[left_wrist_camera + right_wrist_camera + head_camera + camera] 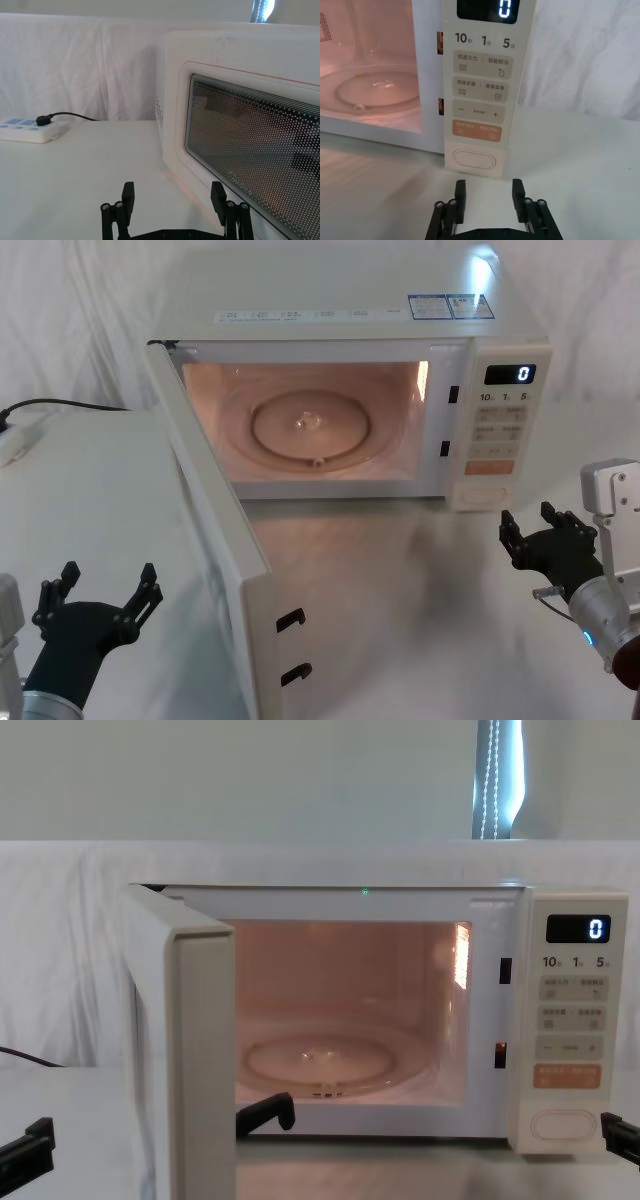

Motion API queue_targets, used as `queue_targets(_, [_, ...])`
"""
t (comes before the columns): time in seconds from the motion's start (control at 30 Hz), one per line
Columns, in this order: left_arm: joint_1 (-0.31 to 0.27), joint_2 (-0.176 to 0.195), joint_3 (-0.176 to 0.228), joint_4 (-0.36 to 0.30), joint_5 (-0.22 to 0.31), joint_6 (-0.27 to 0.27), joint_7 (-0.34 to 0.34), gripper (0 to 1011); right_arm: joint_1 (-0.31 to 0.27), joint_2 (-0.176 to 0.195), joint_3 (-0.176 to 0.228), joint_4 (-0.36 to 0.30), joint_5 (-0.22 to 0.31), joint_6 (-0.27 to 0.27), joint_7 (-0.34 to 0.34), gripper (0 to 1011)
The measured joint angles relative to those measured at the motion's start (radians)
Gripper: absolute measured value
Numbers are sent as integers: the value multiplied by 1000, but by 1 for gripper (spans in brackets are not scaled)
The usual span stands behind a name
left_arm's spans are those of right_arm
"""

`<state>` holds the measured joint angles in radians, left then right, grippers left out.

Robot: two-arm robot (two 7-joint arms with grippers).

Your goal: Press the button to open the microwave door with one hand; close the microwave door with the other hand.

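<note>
Cream door (215, 540) stands swung wide on its left hinge, cavity lit, glass plate (310, 427) bare. We judge the press done; closing remains.

Microwave (350, 310) sits at 12 o'clock on the table (80, 500). Button (474, 161) is at the panel's foot, about 2 o'clock from table centre, with the right gripper (545, 535) just in front of it, apart, jaws about half open and holding nothing. Left gripper (97, 605) hangs at 8 o'clock, outside the door, jaws wide, empty.

Risks, as we judge them: pushing near the hinge could slide the microwave rather than swing the door; a finger could catch the door's free edge or its latch hooks (291, 645).

Room: open table left of the door; power strip (29, 130) lies well clear at 10 o'clock.
</note>
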<state>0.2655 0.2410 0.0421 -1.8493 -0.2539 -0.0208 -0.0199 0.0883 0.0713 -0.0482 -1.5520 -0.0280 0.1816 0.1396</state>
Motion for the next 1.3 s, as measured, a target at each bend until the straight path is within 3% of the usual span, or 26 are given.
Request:
queue_targets(0.27, [0,0,0,0,0,0,0,1001,0,0,0,0,0,0,0,819])
queue_targets(0.53, [0,0,0,0,0,0,0,1001,0,0,0,0,0,0,0,994])
queue_targets(1.3, [0,0,0,0,0,0,0,1001,0,0,0,0,0,0,0,1002])
